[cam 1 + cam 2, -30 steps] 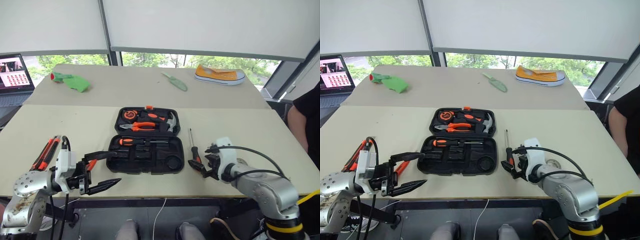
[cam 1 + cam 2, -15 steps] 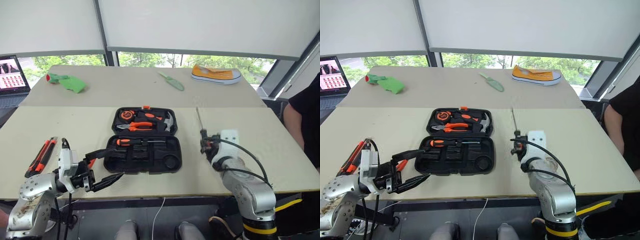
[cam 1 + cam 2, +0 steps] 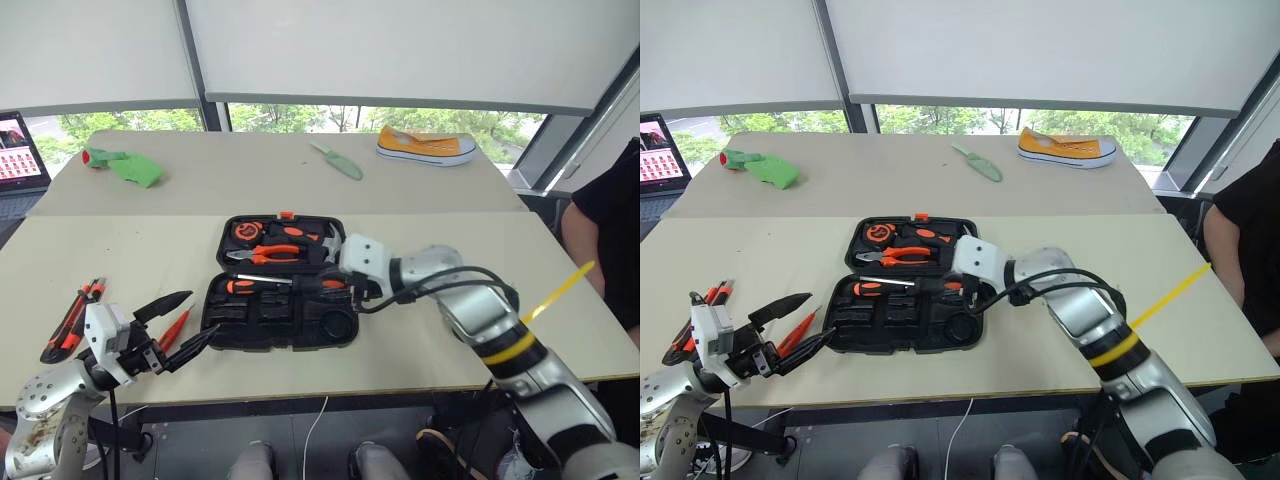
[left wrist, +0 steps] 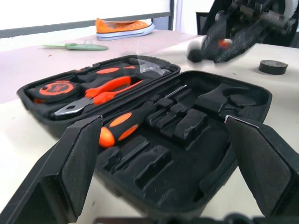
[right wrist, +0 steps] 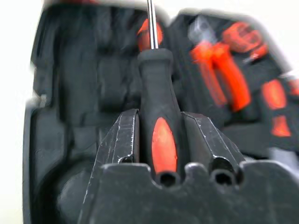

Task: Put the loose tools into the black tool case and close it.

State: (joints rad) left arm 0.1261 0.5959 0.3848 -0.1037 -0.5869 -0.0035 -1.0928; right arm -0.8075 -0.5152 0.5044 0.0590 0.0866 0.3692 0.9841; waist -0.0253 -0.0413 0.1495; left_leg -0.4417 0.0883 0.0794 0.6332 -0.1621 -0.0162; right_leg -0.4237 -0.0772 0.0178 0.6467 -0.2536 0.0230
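Screwdriver (image 5: 159,112) with a black-and-orange handle sits clamped between the two fingers of the right gripper (image 3: 345,283), its metal shaft pointing away from the wrist toward 9 o'clock across the open tool case (image 3: 283,300). The right gripper hangs over the near half of the case, at about the case's 3 o'clock side, with the handle just above the moulded recesses; whether the tool touches the case cannot be told.

The case lies open at the middle of the bench (image 3: 450,340), hinge running side to side. Its far half holds a tape measure (image 3: 245,231), pliers (image 3: 272,252) and a hammer (image 3: 333,243). Its near half already holds another screwdriver (image 3: 250,285) along the 12 o'clock edge, while the other recesses look bare.

The left gripper (image 3: 178,322) hovers at the case's 9 o'clock side, near the bench's front edge, fingers spread wide and holding nothing, pointing toward the case. A slim orange screwdriver (image 3: 172,330) lies on the bench right by those fingers, seen between them. A utility knife (image 3: 68,322) lies farther out at 9 o'clock, well apart from the case.

On the far bench rest a green trowel (image 3: 336,160) at 12 o'clock, a yellow shoe (image 3: 425,146) at 1 o'clock and a green cloth (image 3: 125,164) at 10 o'clock.
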